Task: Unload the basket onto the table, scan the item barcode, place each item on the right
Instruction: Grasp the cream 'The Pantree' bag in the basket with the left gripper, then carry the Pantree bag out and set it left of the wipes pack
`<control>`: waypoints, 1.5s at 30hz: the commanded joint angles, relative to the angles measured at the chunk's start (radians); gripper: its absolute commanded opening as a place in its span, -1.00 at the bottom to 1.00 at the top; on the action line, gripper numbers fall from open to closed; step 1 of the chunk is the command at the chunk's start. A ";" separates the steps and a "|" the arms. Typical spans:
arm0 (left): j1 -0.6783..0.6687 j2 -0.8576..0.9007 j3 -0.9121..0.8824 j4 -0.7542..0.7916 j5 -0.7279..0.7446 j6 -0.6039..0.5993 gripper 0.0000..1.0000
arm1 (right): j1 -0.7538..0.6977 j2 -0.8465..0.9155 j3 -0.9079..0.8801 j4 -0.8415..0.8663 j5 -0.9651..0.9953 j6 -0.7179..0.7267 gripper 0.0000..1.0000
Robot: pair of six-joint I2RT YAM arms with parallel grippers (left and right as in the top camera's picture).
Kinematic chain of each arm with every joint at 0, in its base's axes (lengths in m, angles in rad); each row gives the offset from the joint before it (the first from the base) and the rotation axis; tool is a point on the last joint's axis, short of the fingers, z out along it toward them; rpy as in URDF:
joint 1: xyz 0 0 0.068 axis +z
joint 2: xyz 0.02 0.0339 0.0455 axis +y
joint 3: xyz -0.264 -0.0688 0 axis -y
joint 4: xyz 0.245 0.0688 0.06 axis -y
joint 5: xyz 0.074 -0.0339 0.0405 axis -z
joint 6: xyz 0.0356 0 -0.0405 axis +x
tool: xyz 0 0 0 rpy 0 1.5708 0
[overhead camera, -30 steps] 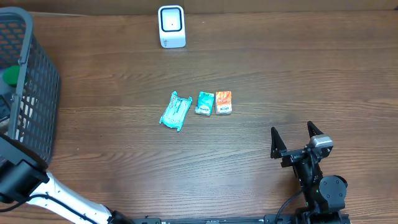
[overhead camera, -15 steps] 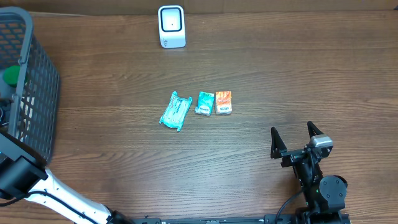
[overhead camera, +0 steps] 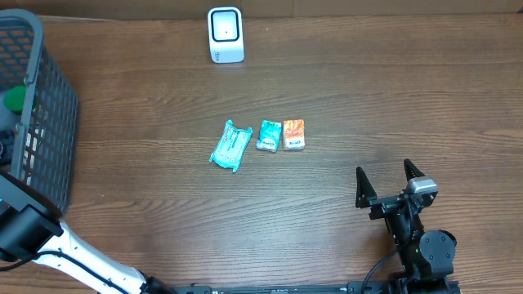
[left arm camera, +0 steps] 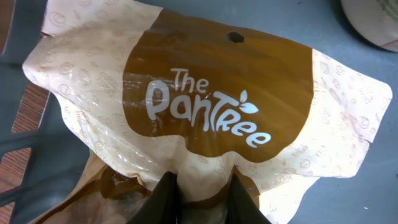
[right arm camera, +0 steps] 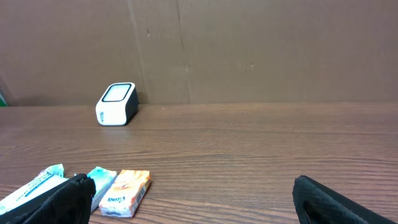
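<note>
Pouch [left arm camera: 211,81] (Pantree-branded) pinched in left jaws, hang-hole end pointing away; right jaws wide open, empty.

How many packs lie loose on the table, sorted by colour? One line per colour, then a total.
Teal: 2 (teal wrapper, teal pack)
Orange: 1 (orange pack)
Total: 3

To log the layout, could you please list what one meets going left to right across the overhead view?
Mesh basket, crumpled teal packet, small teal pack, small orange pack, right end effector. The scanner overlaps the crumpled teal packet sideways, so it is omitted.
</note>
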 commanded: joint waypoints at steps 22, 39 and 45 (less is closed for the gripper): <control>-0.069 -0.354 0.175 -0.072 -0.060 -0.231 -0.91 | -0.008 -0.012 -0.011 0.003 -0.002 0.006 1.00; -0.356 -0.793 0.175 -0.094 0.148 -0.555 -0.91 | -0.008 -0.012 -0.010 0.003 -0.002 0.005 1.00; -0.598 -0.782 0.173 -0.264 0.218 -0.636 -0.91 | -0.008 -0.012 -0.011 0.003 -0.002 0.005 1.00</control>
